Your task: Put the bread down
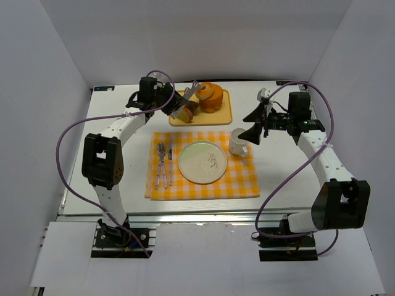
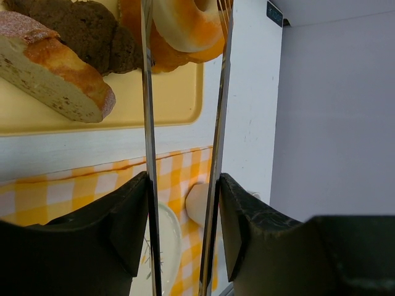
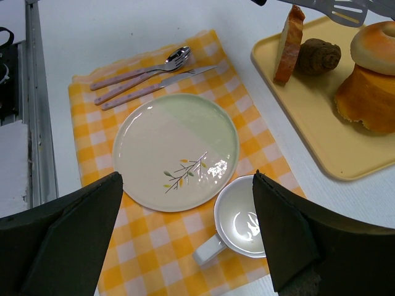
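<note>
The bread (image 1: 207,90), a golden ring-shaped bun, sits on top of an orange cylinder (image 1: 211,103) on the yellow tray (image 1: 226,115) at the back. My left gripper (image 1: 165,97) is shut on metal tongs (image 1: 186,100). In the left wrist view the two tong arms (image 2: 148,123) run on either side of the bread (image 2: 185,24); I cannot tell whether they pinch it. The bread also shows in the right wrist view (image 3: 378,40), with the tong tip (image 3: 339,7) beside it. My right gripper (image 1: 256,125) is open and empty above the mug (image 3: 244,216).
A pale plate (image 1: 202,161) lies on a yellow checked mat (image 1: 247,182), with cutlery (image 1: 163,163) to its left and a white mug (image 1: 238,142) to its right. A bread slice (image 3: 290,43) and a dark brown chunk (image 3: 318,55) share the tray.
</note>
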Controlling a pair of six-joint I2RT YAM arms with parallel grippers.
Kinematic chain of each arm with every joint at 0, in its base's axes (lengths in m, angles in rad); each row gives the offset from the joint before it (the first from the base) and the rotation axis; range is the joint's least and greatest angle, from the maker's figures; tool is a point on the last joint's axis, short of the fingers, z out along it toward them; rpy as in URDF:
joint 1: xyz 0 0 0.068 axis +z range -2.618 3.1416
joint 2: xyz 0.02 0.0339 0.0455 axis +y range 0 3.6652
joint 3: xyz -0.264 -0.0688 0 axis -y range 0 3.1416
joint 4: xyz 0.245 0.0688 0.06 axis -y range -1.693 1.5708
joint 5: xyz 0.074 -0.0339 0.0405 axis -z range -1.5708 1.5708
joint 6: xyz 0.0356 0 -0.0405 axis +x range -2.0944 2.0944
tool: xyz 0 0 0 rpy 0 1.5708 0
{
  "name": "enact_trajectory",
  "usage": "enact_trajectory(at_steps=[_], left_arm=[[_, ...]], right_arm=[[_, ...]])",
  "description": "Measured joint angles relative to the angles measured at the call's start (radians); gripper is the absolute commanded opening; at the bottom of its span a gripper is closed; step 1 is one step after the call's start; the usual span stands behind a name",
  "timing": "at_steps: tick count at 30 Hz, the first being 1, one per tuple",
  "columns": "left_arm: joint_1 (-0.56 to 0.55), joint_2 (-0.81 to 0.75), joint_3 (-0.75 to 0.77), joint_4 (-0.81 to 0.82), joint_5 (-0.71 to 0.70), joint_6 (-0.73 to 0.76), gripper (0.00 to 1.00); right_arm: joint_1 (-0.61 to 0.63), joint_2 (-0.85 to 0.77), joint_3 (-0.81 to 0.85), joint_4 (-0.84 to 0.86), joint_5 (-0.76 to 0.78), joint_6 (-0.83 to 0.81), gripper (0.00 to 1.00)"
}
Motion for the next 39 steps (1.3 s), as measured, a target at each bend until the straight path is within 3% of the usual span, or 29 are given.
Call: enact_trajectory(at_steps=[39], left_arm=[[0.0, 0.049, 0.0, 0.042, 0.071, -0.05, 0.57]], right_arm=[[0.0, 0.0, 0.0, 0.002, -0.008, 0.008, 0.89]])
